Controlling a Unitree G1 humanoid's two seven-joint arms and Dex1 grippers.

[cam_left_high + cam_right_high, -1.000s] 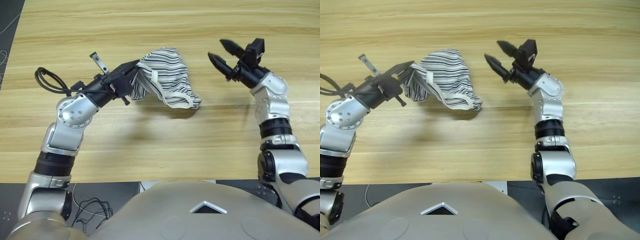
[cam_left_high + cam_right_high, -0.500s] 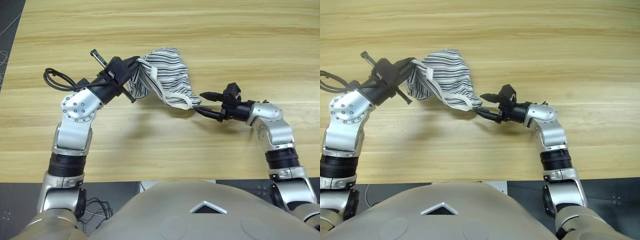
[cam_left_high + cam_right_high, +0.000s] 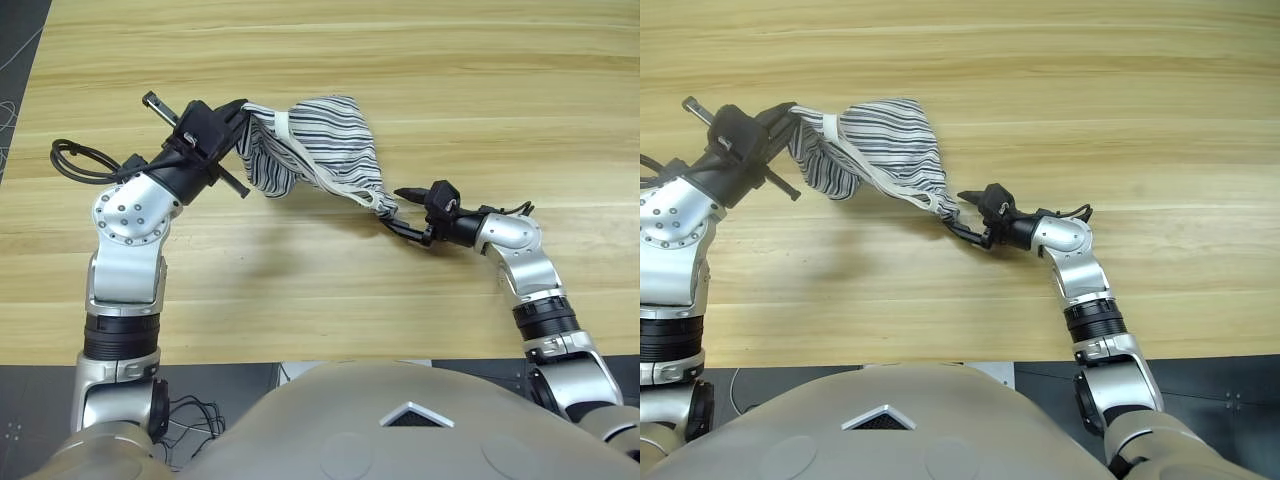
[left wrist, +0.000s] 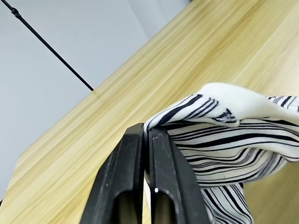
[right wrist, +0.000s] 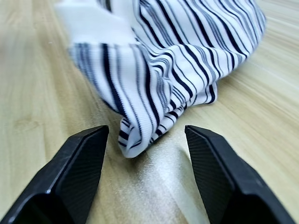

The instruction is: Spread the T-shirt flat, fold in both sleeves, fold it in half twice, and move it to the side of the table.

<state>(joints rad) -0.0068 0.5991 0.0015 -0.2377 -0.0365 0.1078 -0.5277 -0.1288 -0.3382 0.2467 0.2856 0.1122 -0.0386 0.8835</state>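
T-shirt (image 5: 177, 56) tip between right pincer (image 5: 145, 133) (agape)

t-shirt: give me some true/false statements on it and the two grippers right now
1. The left gripper is shut on an edge of the T-shirt. True.
2. The right gripper is shut on the T-shirt's lower corner. False: it is open, with a finger on either side of that corner.
3. The T-shirt lies spread flat on the table. False: it is bunched up and held at one end by the left gripper.
4. The T-shirt is white with dark stripes. True.
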